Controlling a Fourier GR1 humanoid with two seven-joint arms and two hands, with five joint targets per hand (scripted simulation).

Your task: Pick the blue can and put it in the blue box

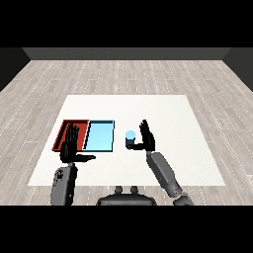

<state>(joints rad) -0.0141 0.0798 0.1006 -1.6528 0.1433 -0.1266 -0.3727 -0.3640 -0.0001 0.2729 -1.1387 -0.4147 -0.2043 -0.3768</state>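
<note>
The blue can (130, 139) stands upright on the white table, just right of the light blue tray (99, 136). My right hand (147, 138) is right beside the can on its right, fingers straight and pointing up, thumb reaching toward the can's base. It does not curl round the can. My left hand (70, 145) hovers open over the red tray (65, 132), fingers spread upward and thumb pointing right.
The red tray and the light blue tray lie side by side at the table's left. The white table (173, 123) stretches to the right and behind the can. A wooden floor surrounds it.
</note>
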